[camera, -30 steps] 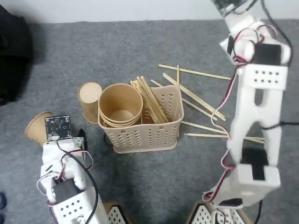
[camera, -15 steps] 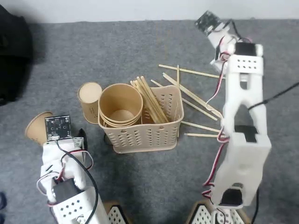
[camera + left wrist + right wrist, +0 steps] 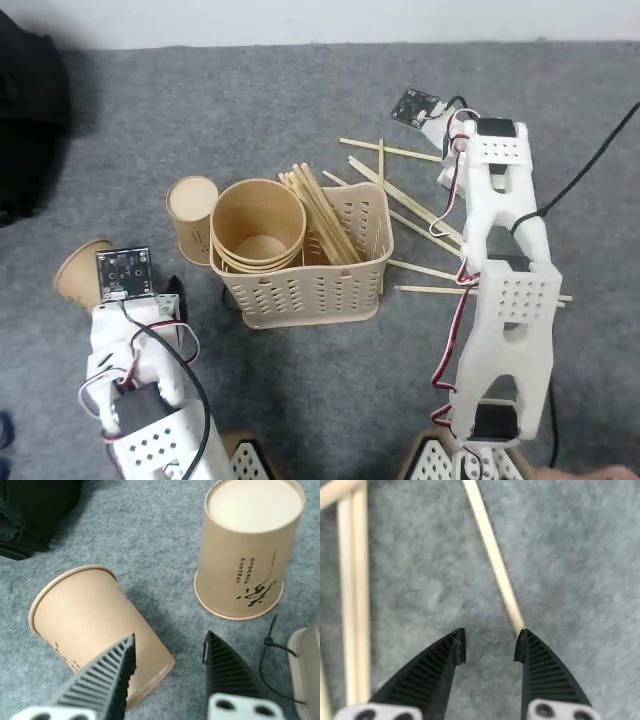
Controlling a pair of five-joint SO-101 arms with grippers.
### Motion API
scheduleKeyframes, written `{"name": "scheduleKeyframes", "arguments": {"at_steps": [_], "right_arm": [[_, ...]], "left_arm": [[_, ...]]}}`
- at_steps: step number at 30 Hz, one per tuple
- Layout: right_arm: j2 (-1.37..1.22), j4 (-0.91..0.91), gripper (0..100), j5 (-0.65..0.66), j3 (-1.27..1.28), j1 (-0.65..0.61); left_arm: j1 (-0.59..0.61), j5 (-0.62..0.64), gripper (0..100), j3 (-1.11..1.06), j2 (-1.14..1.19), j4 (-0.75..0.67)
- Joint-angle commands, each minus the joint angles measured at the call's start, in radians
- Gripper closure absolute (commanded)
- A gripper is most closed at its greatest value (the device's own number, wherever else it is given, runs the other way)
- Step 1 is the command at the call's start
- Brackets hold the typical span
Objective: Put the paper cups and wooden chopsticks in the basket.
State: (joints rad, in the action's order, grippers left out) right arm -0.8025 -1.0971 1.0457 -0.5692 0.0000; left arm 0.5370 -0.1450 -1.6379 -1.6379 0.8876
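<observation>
A beige slotted basket point(image 3: 350, 290) stands mid-carpet, holding stacked paper cups point(image 3: 258, 225) and a bundle of wooden chopsticks point(image 3: 322, 212). One paper cup point(image 3: 192, 215) stands upside down by the basket's left side. Another cup point(image 3: 78, 272) lies on its side farther left. My left gripper point(image 3: 170, 641) is open just above the carpet, between the lying cup point(image 3: 95, 625) and the inverted cup point(image 3: 250, 545). Several loose chopsticks point(image 3: 420, 215) lie right of the basket. My right gripper point(image 3: 490, 642) is open low over them, the end of one chopstick point(image 3: 495, 560) at its fingertip point(image 3: 521, 642).
A black bag point(image 3: 30, 100) lies at the far left edge of the grey carpet. The right arm point(image 3: 505, 280) stretches over the loose chopsticks at the right. A pale wall strip runs along the back.
The right arm has swung in from the far back right and lowered its gripper onto the loose chopsticks behind the basket. The left arm has kept still.
</observation>
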Motion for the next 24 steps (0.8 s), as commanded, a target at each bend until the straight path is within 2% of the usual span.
{"name": "scheduleKeyframes", "arguments": {"at_steps": [1, 11, 24], "right_arm": [[0.008, 0.062, 82.6, 0.051, -0.061, 0.01], [-0.088, 0.263, 82.6, 0.095, -0.061, 0.018], [-0.2, 0.272, 84.3, 0.186, -0.063, 0.028]], "left_arm": [[-0.005, 0.002, 79, 0.007, -0.011, -0.023], [-0.005, 0.002, 79, 0.007, -0.011, -0.025], [-0.005, 0.002, 79, 0.005, -0.011, -0.026]]}}
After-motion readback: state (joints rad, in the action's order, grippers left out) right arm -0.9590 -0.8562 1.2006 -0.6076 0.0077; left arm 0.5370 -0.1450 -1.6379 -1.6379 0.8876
